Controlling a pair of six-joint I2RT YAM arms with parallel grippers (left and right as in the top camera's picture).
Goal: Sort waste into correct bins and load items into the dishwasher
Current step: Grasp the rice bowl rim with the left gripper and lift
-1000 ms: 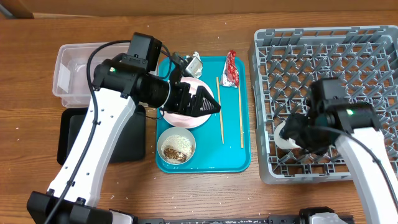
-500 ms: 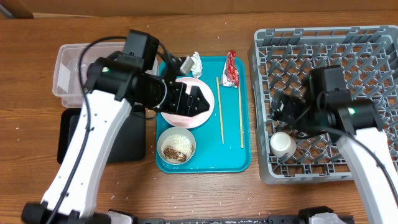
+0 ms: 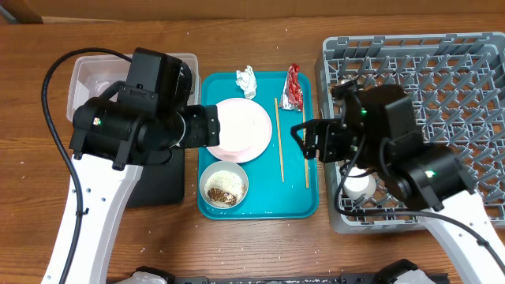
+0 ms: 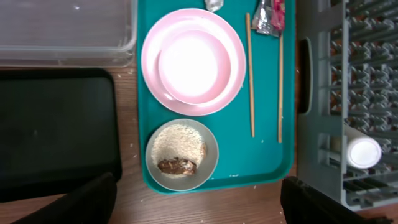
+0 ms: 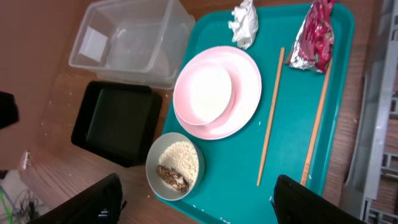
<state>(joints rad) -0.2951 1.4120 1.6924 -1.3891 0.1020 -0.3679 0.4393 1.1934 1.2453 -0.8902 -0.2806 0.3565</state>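
Now the small white cup (image 3: pixel 360 186) lay released in the large grey lattice dish rack (image 3: pixel 442 71), near the worktop's front-right corner. Right gripper (image 5: pixel 199 210) had swung toward the teal plastic tray (image 3: pixel 296 197), jaws apart; left gripper (image 4: pixel 205 210) jaws apart too. One item loaded.

Pulled left arm (image 3: pixel 134 130) back across the stacked plates (image 3: pixel 241 130), baring all but their left edge, let go of the white cup (image 3: pixel 359 186), left it seemingly upright in the grey rack (image 3: pixel 465 79)'s near-left corner, swung right arm (image 3: pixel 394 142) over the teal tray (image 3: pixel 296 201)'s edge.
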